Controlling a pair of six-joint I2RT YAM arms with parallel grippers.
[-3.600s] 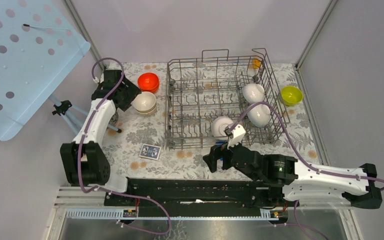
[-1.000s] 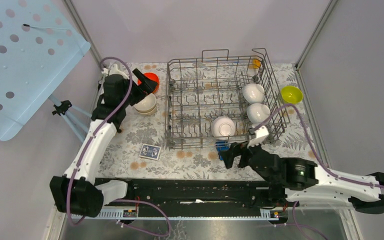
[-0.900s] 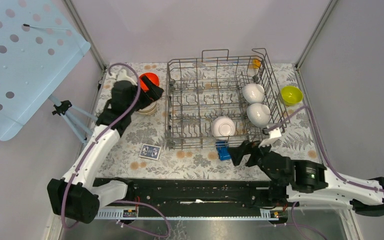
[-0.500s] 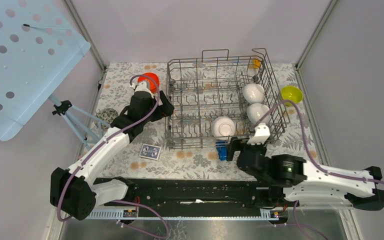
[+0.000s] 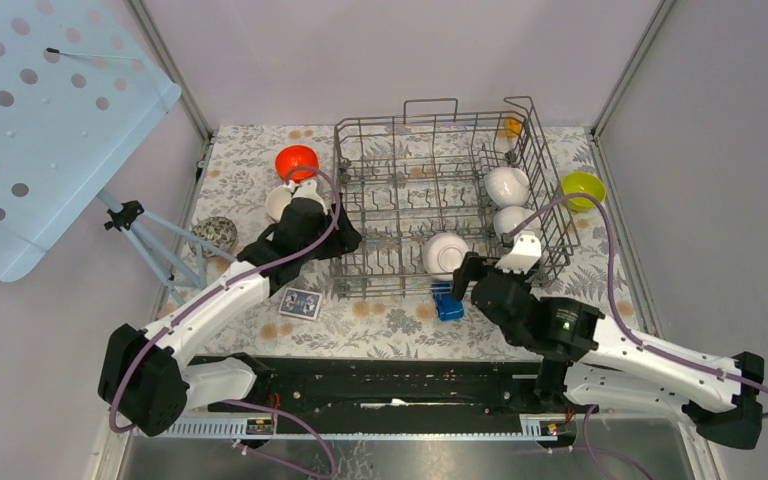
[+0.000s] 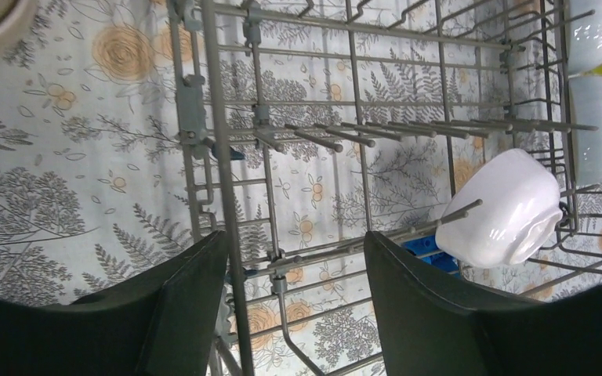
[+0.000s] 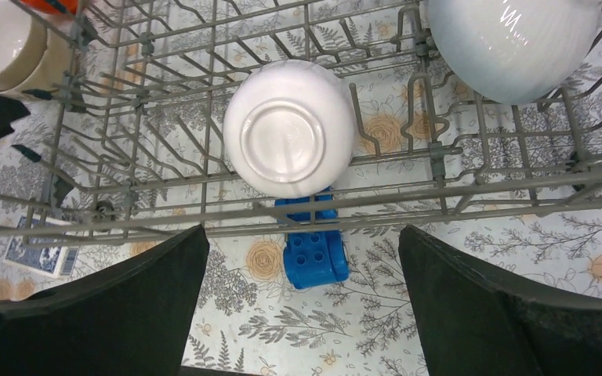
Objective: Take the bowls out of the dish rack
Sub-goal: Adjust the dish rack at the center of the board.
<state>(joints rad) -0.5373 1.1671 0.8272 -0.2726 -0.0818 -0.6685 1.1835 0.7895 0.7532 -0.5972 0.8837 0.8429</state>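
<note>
The grey wire dish rack (image 5: 400, 130) stands mid-table. It holds three white bowls: one at the front (image 5: 446, 254) and two at the right (image 5: 507, 185) (image 5: 512, 222). An orange-red bowl (image 5: 296, 162) and beige bowls (image 5: 280, 202) sit on the table left of the rack, and a yellow-green bowl (image 5: 582, 188) sits right of it. My left gripper (image 5: 345, 238) is open and empty over the rack's left wall (image 6: 212, 141), with the front white bowl (image 6: 502, 210) off to its right. My right gripper (image 5: 468, 272) is open and empty at the rack's front edge, just before that bowl (image 7: 288, 139).
A blue toy car (image 5: 447, 303) lies just in front of the rack and also shows in the right wrist view (image 7: 311, 249). A speckled ball (image 5: 216, 235) and a playing card (image 5: 301, 303) lie at the left. A small orange object (image 5: 512, 127) sits in the rack's far right corner.
My left gripper has swung from the bowls at the left over to the rack's left wall. My right gripper has moved forward and slightly right to the rack's front, close to the front white bowl.
</note>
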